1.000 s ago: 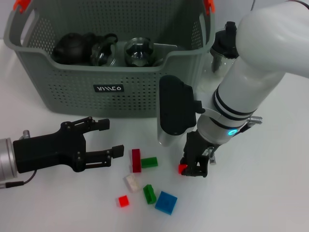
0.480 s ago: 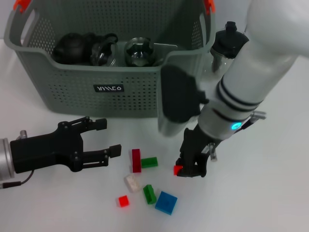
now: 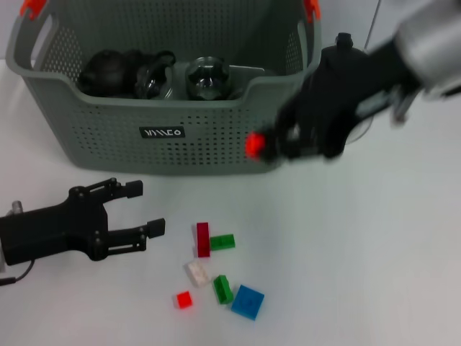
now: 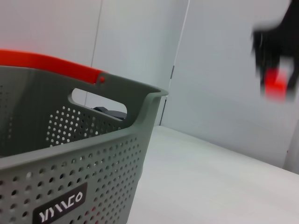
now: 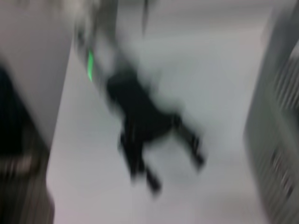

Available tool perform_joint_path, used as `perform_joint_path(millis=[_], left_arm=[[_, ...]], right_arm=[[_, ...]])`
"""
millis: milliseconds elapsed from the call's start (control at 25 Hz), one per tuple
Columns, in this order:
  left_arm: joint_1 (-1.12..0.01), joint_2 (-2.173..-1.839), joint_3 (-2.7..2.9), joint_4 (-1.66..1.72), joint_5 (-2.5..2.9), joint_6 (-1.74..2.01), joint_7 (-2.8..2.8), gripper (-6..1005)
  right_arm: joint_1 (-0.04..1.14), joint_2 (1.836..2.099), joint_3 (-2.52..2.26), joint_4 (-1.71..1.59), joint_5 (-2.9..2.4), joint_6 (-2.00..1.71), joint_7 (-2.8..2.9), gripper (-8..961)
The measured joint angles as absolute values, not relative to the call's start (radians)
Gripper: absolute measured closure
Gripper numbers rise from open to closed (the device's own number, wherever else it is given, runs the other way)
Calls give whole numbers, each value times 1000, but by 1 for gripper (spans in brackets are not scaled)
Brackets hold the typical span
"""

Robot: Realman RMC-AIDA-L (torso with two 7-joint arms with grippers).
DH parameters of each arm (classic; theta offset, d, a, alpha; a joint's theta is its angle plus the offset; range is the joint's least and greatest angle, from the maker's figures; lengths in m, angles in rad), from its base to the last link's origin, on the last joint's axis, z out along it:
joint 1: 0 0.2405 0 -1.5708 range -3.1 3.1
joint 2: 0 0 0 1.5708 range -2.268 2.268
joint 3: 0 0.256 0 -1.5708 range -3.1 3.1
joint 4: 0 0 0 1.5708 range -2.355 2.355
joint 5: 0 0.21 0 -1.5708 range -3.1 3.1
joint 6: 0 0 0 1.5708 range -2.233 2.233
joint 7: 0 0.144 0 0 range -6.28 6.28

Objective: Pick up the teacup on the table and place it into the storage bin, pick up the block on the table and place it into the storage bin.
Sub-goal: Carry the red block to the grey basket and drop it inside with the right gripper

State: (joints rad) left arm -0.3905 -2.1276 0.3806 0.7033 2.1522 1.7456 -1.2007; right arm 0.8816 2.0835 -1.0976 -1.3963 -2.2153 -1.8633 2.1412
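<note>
Red block (image 3: 253,144) is now up off the table, pinched in the right gripper (image 3: 268,146), level with the bin (image 3: 108,119) front wall near its right corner. A second ago it sat low on the table beside the loose bricks, gripper closed on it there; half a second ago it had barely cleared the surface. So the lift is done and the carry toward the bin is under way. The left wrist view also catches the block (image 4: 276,86) with dark fingers around it, high and well apart from the bin rim (image 4: 117,88).

Block is not over the opening yet; it hangs in front of the wall, outside it. My read: it needs more height and a move back over the rim before release.

Bin already holds dark teaware (image 3: 112,70) and glass pieces (image 3: 209,76); cannot tell whether the teacup is among them.

Left gripper (image 3: 140,209) rests near the table's left edge, fingers spread, holding nothing, and has drifted slightly left.

Six bricks (image 3: 216,267) stay on the table in front of the bin, unmoved.
</note>
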Motion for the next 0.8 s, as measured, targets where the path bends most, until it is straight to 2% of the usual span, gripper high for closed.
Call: perform_joint_path(millis=[120, 200, 320, 440, 600, 800], left_arm=[[-394, -2128, 383, 703, 2152, 1746, -1201, 141], [-397, -2128, 384, 703, 2150, 1746, -1201, 141], [-399, -2128, 384, 702, 2148, 1747, -1201, 141], [-399, -2128, 383, 701, 2147, 1747, -1201, 141], [-399, -2128, 381, 700, 2146, 1747, -1201, 141], [-399, -2127, 381, 703, 2147, 1747, -1201, 142]], right_arm=[[915, 2070, -968, -1499, -2143, -1861, 2249, 701], [954, 2051, -921, -1513, -2140, -1806, 2310, 694], [1015, 2018, -914, -1463, -2198, -1712, 2362, 684], [1094, 1999, -921, -1327, -2322, -1616, 2360, 674], [1159, 2000, -941, -1138, -2468, -1491, 2323, 660], [1174, 2013, -1041, -1006, -2565, -1315, 2317, 643]])
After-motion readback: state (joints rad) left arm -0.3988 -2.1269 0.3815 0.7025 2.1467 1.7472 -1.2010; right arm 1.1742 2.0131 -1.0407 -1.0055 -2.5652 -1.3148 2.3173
